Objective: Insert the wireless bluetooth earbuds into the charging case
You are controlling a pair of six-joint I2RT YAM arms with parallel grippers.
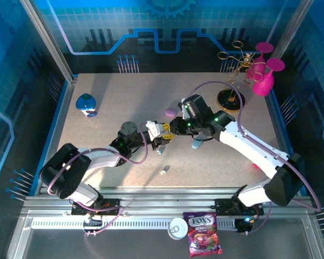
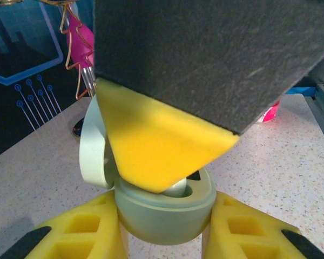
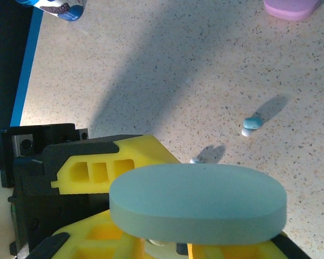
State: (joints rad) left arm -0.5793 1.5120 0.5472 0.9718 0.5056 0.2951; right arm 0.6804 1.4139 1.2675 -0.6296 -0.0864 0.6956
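My left gripper (image 2: 164, 229) is shut on the base of a pale green charging case (image 2: 162, 216). The case's lid (image 2: 92, 154) stands open to the left. One yellow finger (image 2: 156, 145) of the right gripper presses down over a pale earbud (image 2: 179, 189) sitting in the case's well. In the right wrist view the lid (image 3: 197, 202) hides most of the right gripper (image 3: 167, 247), and a small pale piece shows between its fingers. Both grippers meet at mid-table (image 1: 161, 137) (image 1: 171, 130). Two loose earbuds (image 1: 159, 151) (image 1: 164, 170) lie on the table just in front of them.
A blue-lidded tub (image 1: 86, 103) sits far left and a purple case (image 1: 170, 113) lies behind the grippers. A teal case (image 1: 198, 143) lies under the right arm. A gold wire ornament stand (image 1: 262, 75) is at the back right. A candy bag (image 1: 204, 241) lies on the near rail.
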